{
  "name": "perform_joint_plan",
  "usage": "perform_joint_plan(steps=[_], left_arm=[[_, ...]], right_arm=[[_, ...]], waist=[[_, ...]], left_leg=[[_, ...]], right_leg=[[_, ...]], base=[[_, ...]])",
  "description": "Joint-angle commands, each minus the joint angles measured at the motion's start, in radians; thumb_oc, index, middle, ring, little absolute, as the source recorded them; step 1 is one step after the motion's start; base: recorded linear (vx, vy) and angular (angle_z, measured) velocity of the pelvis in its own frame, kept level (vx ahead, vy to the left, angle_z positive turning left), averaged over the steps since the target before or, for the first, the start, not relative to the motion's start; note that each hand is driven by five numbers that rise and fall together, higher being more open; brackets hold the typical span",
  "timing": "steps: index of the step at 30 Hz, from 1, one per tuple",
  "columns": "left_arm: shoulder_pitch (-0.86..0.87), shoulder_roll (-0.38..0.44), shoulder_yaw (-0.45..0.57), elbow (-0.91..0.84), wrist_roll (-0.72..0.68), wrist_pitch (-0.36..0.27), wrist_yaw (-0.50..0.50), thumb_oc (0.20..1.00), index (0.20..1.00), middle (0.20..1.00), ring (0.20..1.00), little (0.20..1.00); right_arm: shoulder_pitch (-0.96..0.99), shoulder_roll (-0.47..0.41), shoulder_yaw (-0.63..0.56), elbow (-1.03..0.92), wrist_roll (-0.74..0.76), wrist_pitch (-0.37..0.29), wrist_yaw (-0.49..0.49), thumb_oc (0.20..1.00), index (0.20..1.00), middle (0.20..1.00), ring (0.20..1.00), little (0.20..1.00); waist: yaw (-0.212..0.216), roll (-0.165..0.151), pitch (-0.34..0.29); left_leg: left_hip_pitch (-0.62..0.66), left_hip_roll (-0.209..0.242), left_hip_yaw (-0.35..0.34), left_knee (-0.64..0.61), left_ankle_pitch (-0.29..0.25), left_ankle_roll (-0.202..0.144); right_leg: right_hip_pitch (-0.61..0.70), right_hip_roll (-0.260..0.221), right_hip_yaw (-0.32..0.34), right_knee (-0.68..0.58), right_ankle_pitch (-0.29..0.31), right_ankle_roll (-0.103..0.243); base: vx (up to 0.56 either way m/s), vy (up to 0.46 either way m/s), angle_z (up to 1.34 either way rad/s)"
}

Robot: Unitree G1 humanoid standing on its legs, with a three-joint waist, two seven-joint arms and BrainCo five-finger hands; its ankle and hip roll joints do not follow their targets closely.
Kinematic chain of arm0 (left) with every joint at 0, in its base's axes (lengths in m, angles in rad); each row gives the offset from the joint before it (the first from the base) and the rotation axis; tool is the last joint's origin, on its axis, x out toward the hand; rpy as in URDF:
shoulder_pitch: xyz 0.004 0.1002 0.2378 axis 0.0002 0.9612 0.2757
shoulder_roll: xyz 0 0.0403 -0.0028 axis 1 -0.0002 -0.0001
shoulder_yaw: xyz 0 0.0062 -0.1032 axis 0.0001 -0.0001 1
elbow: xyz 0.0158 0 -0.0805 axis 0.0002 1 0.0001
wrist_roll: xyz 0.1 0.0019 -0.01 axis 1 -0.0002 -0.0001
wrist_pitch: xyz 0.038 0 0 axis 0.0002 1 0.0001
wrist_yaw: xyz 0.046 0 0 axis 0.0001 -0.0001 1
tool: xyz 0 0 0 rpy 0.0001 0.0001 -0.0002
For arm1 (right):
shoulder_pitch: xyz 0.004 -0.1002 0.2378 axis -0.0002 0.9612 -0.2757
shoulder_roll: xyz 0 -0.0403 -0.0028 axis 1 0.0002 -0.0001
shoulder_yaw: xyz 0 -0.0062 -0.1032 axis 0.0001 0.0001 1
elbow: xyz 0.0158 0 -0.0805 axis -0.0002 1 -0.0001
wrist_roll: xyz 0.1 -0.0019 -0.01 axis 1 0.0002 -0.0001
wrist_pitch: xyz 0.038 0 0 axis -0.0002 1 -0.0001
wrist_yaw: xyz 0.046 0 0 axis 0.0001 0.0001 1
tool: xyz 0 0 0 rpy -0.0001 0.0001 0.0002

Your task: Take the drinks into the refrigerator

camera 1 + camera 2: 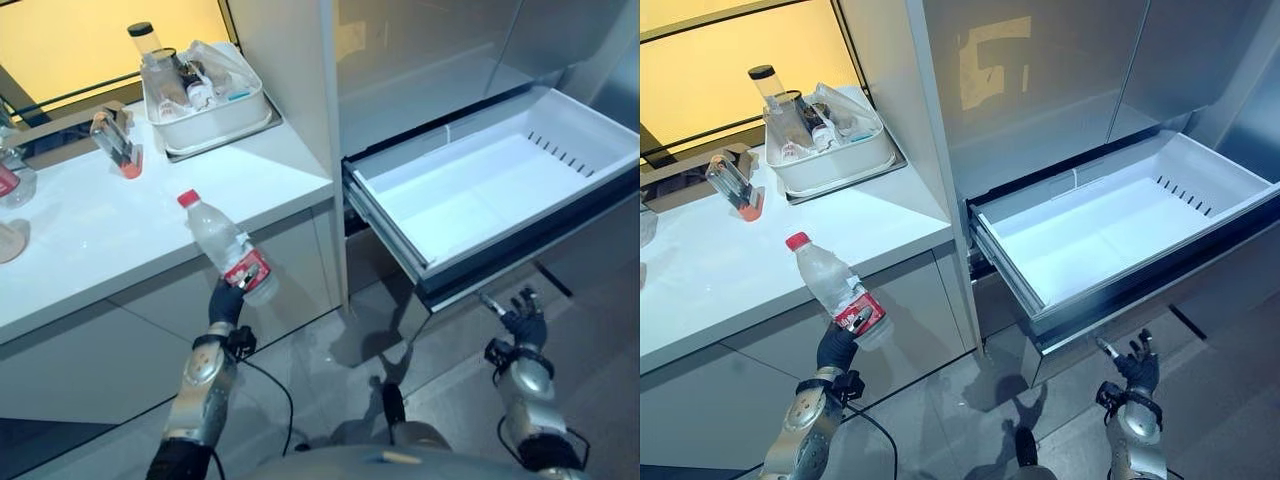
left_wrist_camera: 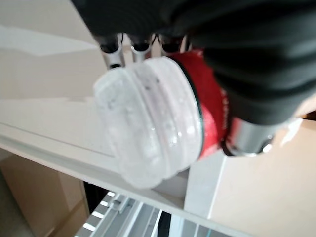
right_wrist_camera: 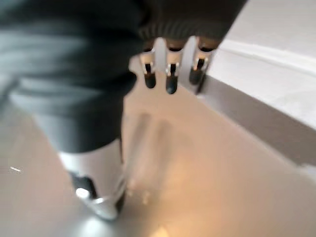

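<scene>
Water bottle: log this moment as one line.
left hand: holding water bottle | right hand: open, empty | fridge drawer: open

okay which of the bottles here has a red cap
The clear plastic bottle with the red label, gripped in the left hand in front of the counter. The bottle in the white tray by the window has a black cap.

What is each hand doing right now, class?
Left hand: shut on the bottle.
Right hand: open, holding nothing, below the drawer.

light: bright, even | glare: warm yellow wall panel (image 1: 90,40) | blur: both wrist views soft | shadows: faint on floor (image 1: 330,350)
</scene>
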Motion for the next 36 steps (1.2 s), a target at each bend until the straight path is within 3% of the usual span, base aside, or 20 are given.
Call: perform_joint_plan(steps=[1, 10, 18, 27, 28, 31, 36], left_arm=[[-0.065, 0.048, 0.061, -0.151, 0.036, -0.102, -0.022, 0.2, 0.2, 0.2, 0.2, 0.2], [-0.047, 0.03, 0.078, -0.161, 0.034, -0.107, 0.002, 0.2, 0.2, 0.2, 0.2, 0.2], [-0.038, 0.033, 0.086, -0.176, 0.045, -0.117, 0.015, 0.2, 0.2, 0.2, 0.2, 0.2], [-0.047, 0.049, 0.051, -0.17, 0.075, -0.103, -0.043, 0.2, 0.2, 0.2, 0.2, 0.2], [-0.056, 0.05, 0.032, -0.159, 0.074, -0.094, -0.067, 0.2, 0.2, 0.2, 0.2, 0.2], [-0.066, 0.05, -0.019, -0.141, 0.092, -0.078, -0.095, 0.2, 0.2, 0.2, 0.2, 0.2], [-0.069, 0.057, -0.103, -0.118, 0.129, -0.064, -0.121, 0.2, 0.2, 0.2, 0.2, 0.2]], right_arm=[[-0.046, -0.008, -0.048, -0.112, -0.018, -0.106, -0.042, 1.0, 1.0, 1.0, 1.0, 1.0], [-0.065, 0.025, -0.094, -0.391, -0.12, -0.144, -0.133, 1.0, 1.0, 1.0, 1.0, 1.0], [-0.091, 0.043, -0.116, -0.622, -0.282, -0.134, -0.186, 1.0, 1.0, 1.0, 1.0, 1.0], [-0.119, -0.081, 0.052, -0.711, -0.192, -0.108, 0.073, 1.0, 1.0, 1.0, 1.0, 1.0], [-0.144, -0.145, 0.103, -0.708, -0.191, -0.07, 0.149, 1.0, 1.0, 1.0, 1.0, 1.0], [-0.2, -0.224, 0.201, -0.673, -0.113, -0.024, 0.28, 1.0, 1.0, 1.0, 1.0, 1.0], [-0.327, -0.332, 0.343, -0.568, -0.083, 0.041, 0.375, 1.0, 1.0, 1.0, 1.0, 1.0]], waist=[[0.015, -0.06, -0.068], [0.013, -0.057, -0.074], [0.006, -0.044, -0.082], [0.019, -0.054, -0.086], [0.026, -0.06, -0.088], [0.042, -0.072, -0.089], [0.067, -0.08, -0.092]], left_leg=[[-0.091, -0.073, -0.035, 0.051, -0.002, 0.073], [-0.078, -0.073, -0.034, 0.047, -0.007, 0.074], [-0.066, -0.071, -0.032, 0.049, -0.014, 0.075], [-0.06, -0.068, -0.027, 0.048, -0.01, 0.07], [-0.062, -0.067, -0.029, 0.049, -0.007, 0.068], [-0.068, -0.065, -0.037, 0.053, -0.005, 0.067], [-0.063, -0.064, -0.051, 0.052, -0.012, 0.065]], right_leg=[[0.09, -0.021, -0.019, 0.058, -0.112, 0.038], [0.094, -0.02, -0.018, 0.066, -0.12, 0.034], [0.1, -0.016, -0.013, 0.078, -0.133, 0.028], [0.103, -0.013, -0.017, 0.077, -0.131, 0.026], [0.103, -0.013, -0.021, 0.079, -0.131, 0.024], [0.104, -0.015, -0.028, 0.082, -0.132, 0.024], [0.118, -0.018, -0.047, 0.08, -0.142, 0.029]], base=[[0.0, 0.0, 0.0], [0.0, 0.0, 0.0], [0.0, 0.0, 0.0], [0.0, 0.0, 0.0], [0.0, 0.0, 0.0], [-0.01, -0.012, 0.0], [0.0, -0.004, 0.05]])
